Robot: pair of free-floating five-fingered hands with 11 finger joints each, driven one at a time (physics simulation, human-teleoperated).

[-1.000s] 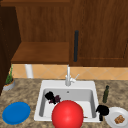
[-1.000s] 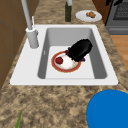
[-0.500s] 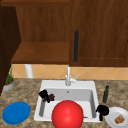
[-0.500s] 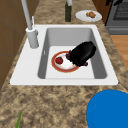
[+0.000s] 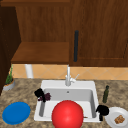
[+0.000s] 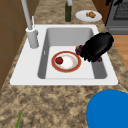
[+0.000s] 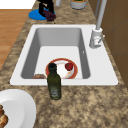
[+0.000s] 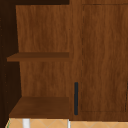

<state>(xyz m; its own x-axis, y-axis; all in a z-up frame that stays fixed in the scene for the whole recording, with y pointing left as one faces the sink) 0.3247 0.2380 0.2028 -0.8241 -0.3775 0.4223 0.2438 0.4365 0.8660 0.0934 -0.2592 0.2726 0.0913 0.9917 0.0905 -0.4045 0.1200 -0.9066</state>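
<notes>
Grapes (image 5: 46, 96) are hanging pinched in our left hand (image 5: 40, 93), fingers curling round the bunch, right above the sink's (image 5: 68, 86) left rim. From the left side, we're seeing them hovering over the basin's front edge, near the red-rimmed plate (image 6: 66, 62) sitting inside with a strawberry (image 6: 59, 60) on it. Our right hand (image 5: 102, 110) is floating at the sink's right front corner, and we can't tell how its fingers are set.
</notes>
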